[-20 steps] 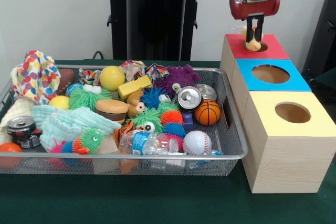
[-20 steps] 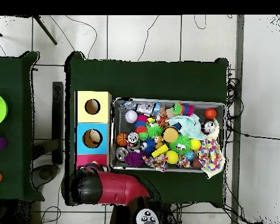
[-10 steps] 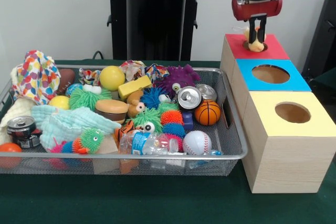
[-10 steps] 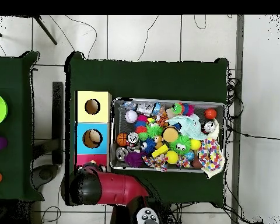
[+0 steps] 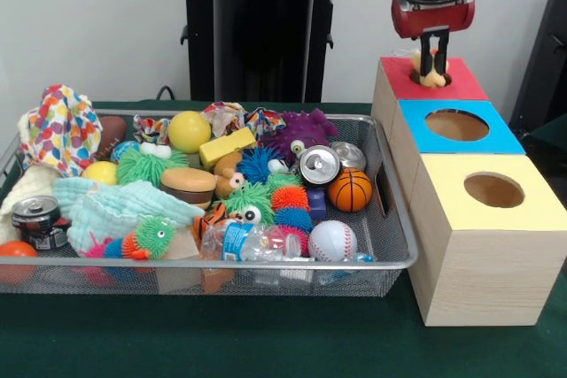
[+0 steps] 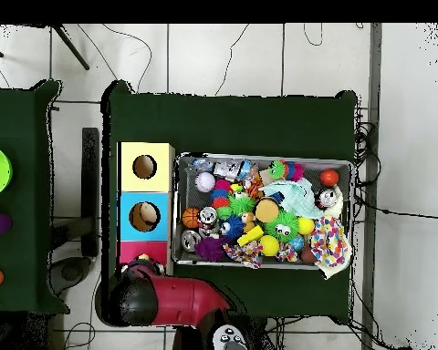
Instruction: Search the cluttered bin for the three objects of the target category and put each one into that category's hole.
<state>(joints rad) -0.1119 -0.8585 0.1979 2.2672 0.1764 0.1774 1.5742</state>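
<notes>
Nearest you in the front view stands the wooden box row: the yellow-topped box (image 5: 493,210) first, then the blue-topped box (image 5: 454,126), each with an open round hole. Beside them you see the wire bin (image 5: 390,245) packed with clutter; a baseball (image 5: 331,239) and a basketball (image 5: 351,189) lie near its box-side end, with two cans (image 5: 319,165) just behind the basketball. Farthest back is the red-topped box (image 5: 461,81). Over its hole you see the gripper (image 5: 433,61), its fingers clamped on a pale yellow object (image 5: 431,75) that sits at the hole's mouth. From overhead, the arm (image 6: 168,299) covers that box.
</notes>
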